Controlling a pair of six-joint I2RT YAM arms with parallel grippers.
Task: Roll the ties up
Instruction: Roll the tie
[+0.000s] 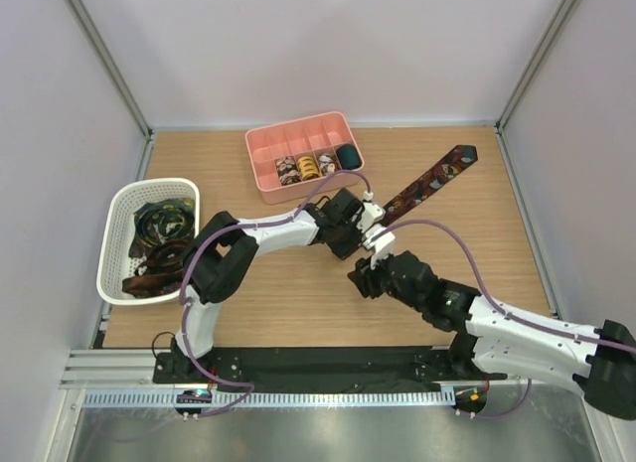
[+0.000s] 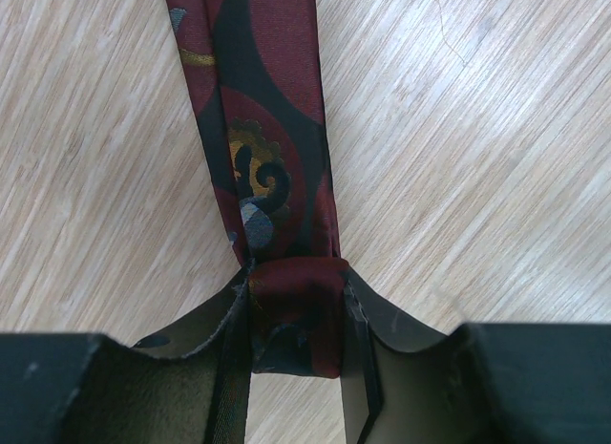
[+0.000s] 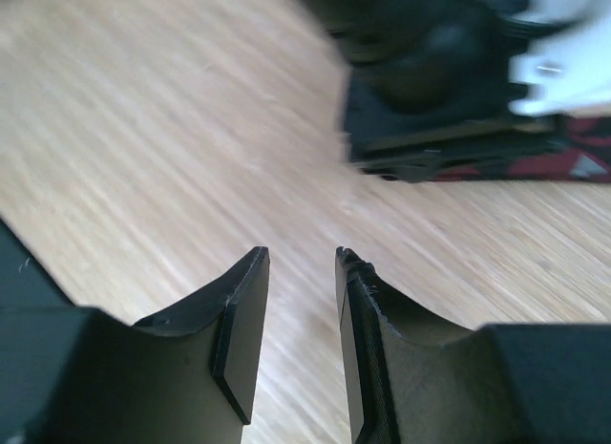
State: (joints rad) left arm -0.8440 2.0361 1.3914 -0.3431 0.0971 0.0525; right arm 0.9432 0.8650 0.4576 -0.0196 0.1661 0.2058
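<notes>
Done — coiled fabric ties [image 1: 308, 166] in pink plastic divided tray [image 1: 260, 144]; pending — loose ties [image 1: 159, 233] in white mesh basket [image 1: 117, 199]. On counter [image 1: 298, 303], dark-red patterned necktie [image 2: 277, 129], folded end clamped in left tool [image 2: 296, 272]; right tool [image 3: 301, 258] parted, empty.

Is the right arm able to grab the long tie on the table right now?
Probably yes. The right end effector hangs empty, jaws apart, close beside the tie, with bare table between. The left end effector pinching the tie's folded end crowds that spot, so farther along looks easier.
</notes>
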